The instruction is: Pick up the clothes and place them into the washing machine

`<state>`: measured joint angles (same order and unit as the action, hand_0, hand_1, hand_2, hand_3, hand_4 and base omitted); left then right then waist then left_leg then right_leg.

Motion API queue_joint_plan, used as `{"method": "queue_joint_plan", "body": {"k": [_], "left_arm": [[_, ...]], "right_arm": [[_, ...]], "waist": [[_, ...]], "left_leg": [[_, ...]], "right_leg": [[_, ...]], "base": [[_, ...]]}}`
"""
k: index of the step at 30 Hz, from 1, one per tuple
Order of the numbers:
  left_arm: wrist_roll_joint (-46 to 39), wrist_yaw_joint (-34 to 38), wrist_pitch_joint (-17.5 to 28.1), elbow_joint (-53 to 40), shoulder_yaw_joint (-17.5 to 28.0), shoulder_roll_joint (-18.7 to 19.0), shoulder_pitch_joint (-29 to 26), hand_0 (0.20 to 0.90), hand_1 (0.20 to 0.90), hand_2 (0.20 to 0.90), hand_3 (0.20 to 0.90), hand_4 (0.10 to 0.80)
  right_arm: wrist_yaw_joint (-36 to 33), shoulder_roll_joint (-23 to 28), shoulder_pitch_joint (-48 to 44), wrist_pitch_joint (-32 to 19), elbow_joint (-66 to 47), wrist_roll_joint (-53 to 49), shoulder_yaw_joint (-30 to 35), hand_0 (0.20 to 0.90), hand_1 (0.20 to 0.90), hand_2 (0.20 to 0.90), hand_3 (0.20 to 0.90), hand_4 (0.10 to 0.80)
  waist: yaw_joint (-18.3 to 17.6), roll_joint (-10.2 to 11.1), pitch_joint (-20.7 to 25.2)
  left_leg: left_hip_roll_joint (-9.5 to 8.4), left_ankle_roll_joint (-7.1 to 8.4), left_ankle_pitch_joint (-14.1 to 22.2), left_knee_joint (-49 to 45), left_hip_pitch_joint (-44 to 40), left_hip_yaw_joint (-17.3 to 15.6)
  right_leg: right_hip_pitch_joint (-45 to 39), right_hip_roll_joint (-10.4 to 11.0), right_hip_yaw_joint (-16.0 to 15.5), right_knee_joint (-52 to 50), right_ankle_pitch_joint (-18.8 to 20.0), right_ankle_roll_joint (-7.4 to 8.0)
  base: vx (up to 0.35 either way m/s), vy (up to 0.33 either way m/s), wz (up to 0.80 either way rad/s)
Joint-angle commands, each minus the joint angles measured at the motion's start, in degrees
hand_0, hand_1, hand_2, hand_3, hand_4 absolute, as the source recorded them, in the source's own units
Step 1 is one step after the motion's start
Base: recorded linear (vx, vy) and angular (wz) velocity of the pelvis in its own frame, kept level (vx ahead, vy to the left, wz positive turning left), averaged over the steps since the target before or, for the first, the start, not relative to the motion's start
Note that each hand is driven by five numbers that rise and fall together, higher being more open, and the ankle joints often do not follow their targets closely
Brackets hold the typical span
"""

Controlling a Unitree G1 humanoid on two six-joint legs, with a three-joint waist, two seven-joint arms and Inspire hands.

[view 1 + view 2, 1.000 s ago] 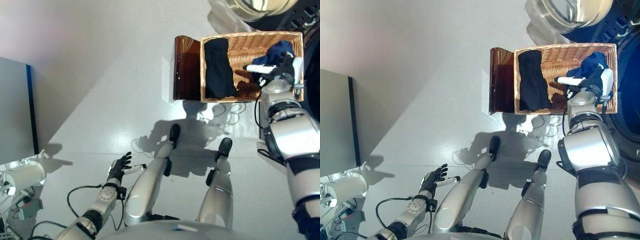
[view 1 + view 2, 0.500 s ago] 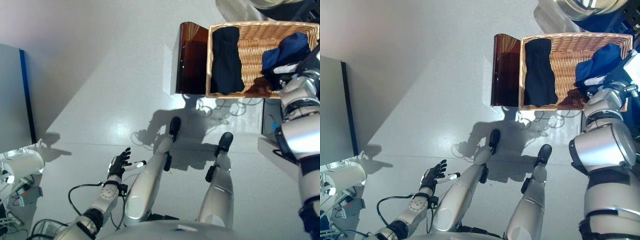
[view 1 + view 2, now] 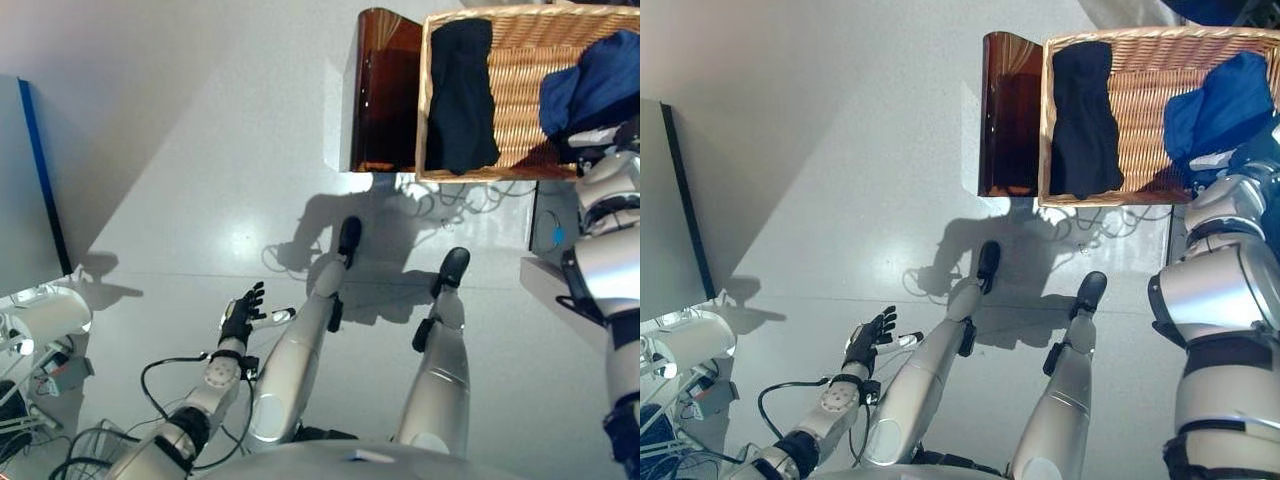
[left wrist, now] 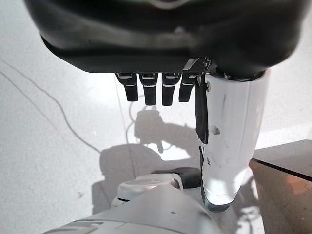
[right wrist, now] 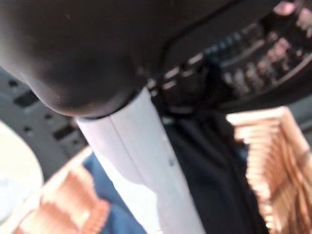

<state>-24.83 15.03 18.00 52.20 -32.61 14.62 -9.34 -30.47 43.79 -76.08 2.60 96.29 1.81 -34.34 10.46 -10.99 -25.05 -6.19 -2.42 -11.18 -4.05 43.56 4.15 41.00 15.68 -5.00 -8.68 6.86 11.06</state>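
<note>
A wicker basket (image 3: 520, 60) stands on the floor ahead to the right. A black garment (image 3: 462, 95) lies folded in its left half. A blue garment (image 3: 1215, 105) is bunched up in its right half. My right hand (image 3: 1232, 165) sits at the basket's near right corner, its white thumb against the blue garment's lower edge and its fingers spread open at the cloth. In the right wrist view the thumb (image 5: 141, 161) lies over dark blue cloth (image 5: 214, 165) with wicker around it. My left hand (image 3: 240, 318) hangs low by my left side, open and holding nothing.
A brown translucent bin (image 3: 385, 90) stands against the basket's left side. A grey cabinet with a blue edge (image 3: 25, 190) is at the far left, with white equipment and cables (image 3: 40, 325) below it. A white ledge (image 3: 545, 290) shows at the right.
The camera has shifted, so the basket now sits higher and closer in the picture. The right hand has drawn back to the basket's near right corner and more of the blue garment shows. The left hand stays idle.
</note>
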Motion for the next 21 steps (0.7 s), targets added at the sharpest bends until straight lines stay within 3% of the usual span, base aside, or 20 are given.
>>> {"method": "queue_joint_plan", "body": {"k": [1,2,3,5,9,11,14,16,19,21], "left_arm": [[-1.76,1.96,0.82,-0.88,0.06,1.59,0.97,0.9,0.9,0.9,0.9,0.8],[-1.93,2.21,0.9,-1.1,0.48,1.65,1.1,0.9,0.9,0.9,0.9,0.8],[-1.77,2.22,1.03,-0.99,0.39,1.72,1.15,0.9,0.9,0.9,0.9,0.8],[-1.76,2.4,1.28,-0.81,0.58,1.64,1.11,0.9,0.9,0.9,0.9,0.8],[-1.81,2.42,1.46,-1.08,1.03,1.73,0.86,0.9,0.9,0.9,0.9,0.8],[-1.79,2.35,1.58,-1.26,1.07,1.96,0.92,0.9,0.9,0.9,0.9,0.8],[-1.73,2.25,1.61,-1.58,1.38,2.24,1.1,0.9,0.9,0.9,0.9,0.8],[-1.84,2.13,1.45,-1.74,1.42,2.21,1.17,0.9,0.9,0.9,0.9,0.8],[-2.1,2.2,1.4,-1.4,1.86,2.29,1.63,0.9,0.9,0.9,0.9,0.8],[-2.53,2.29,1.38,-1.91,2.18,2.31,1.79,0.9,0.9,0.9,0.9,0.8]], "right_arm": [[-2.01,8.51,-7.62,0.15,-1.52,0.43,-7.45,0.491,0.491,0.491,0.491,0.508],[-1.8,8.27,-7.48,0.09,-1.61,0.58,-7.59,0.282,0.282,0.282,0.282,0.359],[-1.64,8.06,-7.5,-0.06,-1.8,0.6,-7.79,0.225,0.225,0.225,0.225,0.318],[-1.38,7.25,-7.72,-0.17,-1.98,0.8,-8.13,0.277,0.277,0.277,0.277,0.355],[-0.3,6.81,-8.33,-0.29,-1.21,0.39,-8.76,0.318,0.318,0.318,0.318,0.384],[0.11,6.64,-8.33,-0.34,-1.3,0.11,-8.85,0.378,0.378,0.378,0.378,0.427],[0.67,6.43,-9.09,-0.28,-0.92,-0.15,-9.23,0.392,0.392,0.392,0.392,0.437],[1.12,6.55,-9.25,-0.1,-0.61,-0.02,-9.47,0.491,0.491,0.491,0.491,0.508],[1.64,7.26,-10.86,0.35,0.19,0.11,-10.77,0.464,0.464,0.464,0.464,0.488],[1.29,7.11,-11.51,0.1,-0.09,-0.25,-10.99,0.2,0.2,0.2,0.2,0.3]], "waist": [[0.95,-1.71,-0.25],[1.01,-1.74,-0.14],[1.06,-1.69,-0.16],[1.27,-1.89,-0.09],[1.75,-2.06,0.13],[1.8,-1.99,0.07],[2.16,-2.16,0.02],[2.25,-2.32,0.02],[2.52,-2.88,-0.02],[2.26,-3.01,-0.24]], "left_leg": [[1.72,6.17,6.97,-8.94,5.23,-1.02],[1.49,5.94,7.4,-9.85,5.9,-1.09],[1.39,5.87,7.59,-9.98,6.07,-1.11],[1.26,5.68,7.86,-10.87,7.18,-1.26],[1.15,5.68,8.15,-12.02,8.11,-1.02],[1.2,5.67,8.21,-11.98,8.31,-0.92],[1.05,5.7,8.13,-12.13,9.06,-0.76],[0.99,5.7,8.14,-12.46,9.54,-0.68],[0.65,5.64,8.26,-13.46,11.28,-0.63],[0.62,5.61,8.23,-13.66,11.72,-0.86]], "right_leg": [[1.52,-0.59,3.11,-3.99,-3.55,-5.54],[2.49,-0.71,3.47,-4.98,-3.82,-5.65],[2.67,-0.65,3.53,-5.25,-3.95,-5.62],[3.86,-0.5,3.73,-6.48,-4.24,-5.67],[5.07,-0.66,3.97,-8.7,-5.37,-6.04],[5.43,-0.67,4.11,-8.97,-5.62,-6.07],[6.44,-0.67,4.03,-9.76,-6.0,-6.11],[6.97,-0.62,4.15,-10.4,-6.28,-6.18],[9.42,-0.48,4.53,-12.79,-7.16,-6.4],[10.24,-0.46,4.9,-13.25,-7.16,-6.44]], "base": [[0.0,0.035,0.04],[0.0,0.0,0.0],[0.0,0.0,0.0],[0.0,0.0,0.0],[-0.002,0.005,0.06],[-0.005,0.009,0.09],[-0.005,0.004,0.01],[-0.013,0.005,-0.04],[-0.024,0.028,0.06],[-0.012,0.04,0.08]]}}
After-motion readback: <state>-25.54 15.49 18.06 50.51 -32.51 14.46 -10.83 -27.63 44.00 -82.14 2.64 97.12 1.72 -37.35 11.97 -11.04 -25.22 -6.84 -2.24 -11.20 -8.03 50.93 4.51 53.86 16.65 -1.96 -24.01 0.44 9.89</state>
